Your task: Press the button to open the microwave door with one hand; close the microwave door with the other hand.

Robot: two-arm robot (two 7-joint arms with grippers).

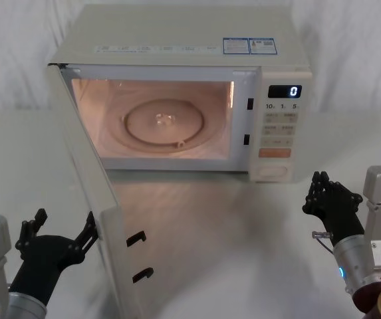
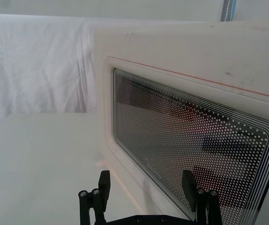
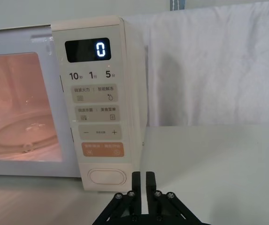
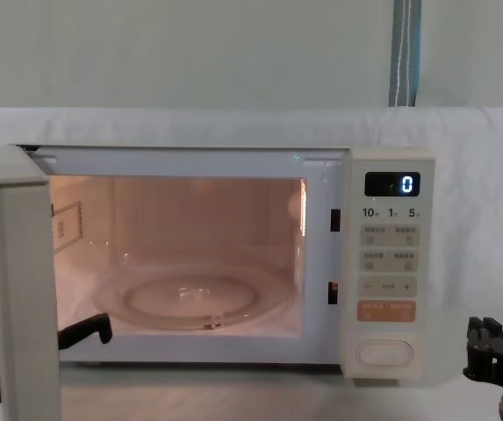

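On the tabletop [image 1: 197, 219] stood the microwave [image 1: 177, 40], its door [image 1: 87, 193] swung wide on the hinge at the robot's left, the cavity lit and the glass turntable [image 1: 165, 124] bare. The left gripper [image 1: 60, 240] hovered just beside the door's outer face near its free edge, fingers spread and grasping nothing; its wrist view showed the door's dotted window [image 2: 190, 140] close ahead of the two prongs. The right gripper [image 1: 323, 196] hung in front of and to the right of the control panel, fingers drawn together and empty, apart from the button [image 1: 272, 172]. The door was judged a stiff, light, smooth panel that would pivot freely, so it should be pushed rather than grasped: contact on the raised cream frame near the free edge would give the most leverage and spare the window, with a firmer finish needed for the two latch hooks [image 1: 137, 256] to seat in the slots [image 1: 249, 104]. The button was judged a short-travel key needing a square press. Nothing lay in the door's arc; the orange key [image 3: 103, 150] just above the button was the one likely mispress.
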